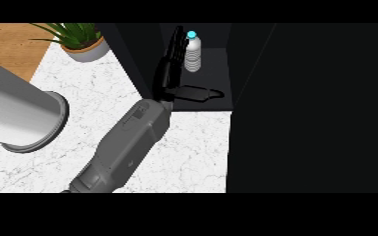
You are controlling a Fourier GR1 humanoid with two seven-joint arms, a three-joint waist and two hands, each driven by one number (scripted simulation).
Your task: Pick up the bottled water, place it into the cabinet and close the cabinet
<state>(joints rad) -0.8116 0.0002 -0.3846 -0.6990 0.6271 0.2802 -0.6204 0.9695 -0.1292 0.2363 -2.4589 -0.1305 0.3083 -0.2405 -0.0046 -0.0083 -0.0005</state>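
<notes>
Bottled water [193,53]: small clear plastic bottle, ribbed body, light blue cap, standing upright inside the open black cabinet [251,105], toward the back of the compartment on its dark floor. The bottle looks pale grey against the black interior; no label readable.

One hand [171,70] is in the cabinet opening just left of the bottle. Fingers straight and stretched up along the bottle's left side, right beside it, contact not clear. Thumb sticks out to the right, low across the cabinet floor, below the bottle and apart from it. Hand spread wide, holding nothing. Grey forearm [125,145] runs from the lower left of the view diagonally up to the cabinet. Which arm this is cannot be told for sure; it enters from the left side. No other hand in view.

Cabinet's large black panel fills the right side of the view. White marbled bench [88,95] to the left. Grey metal cylindrical container [26,115] at the left edge on the bench. Potted green plant [80,39] in a grey pot at top left, next to a strip of wooden surface [18,45].
</notes>
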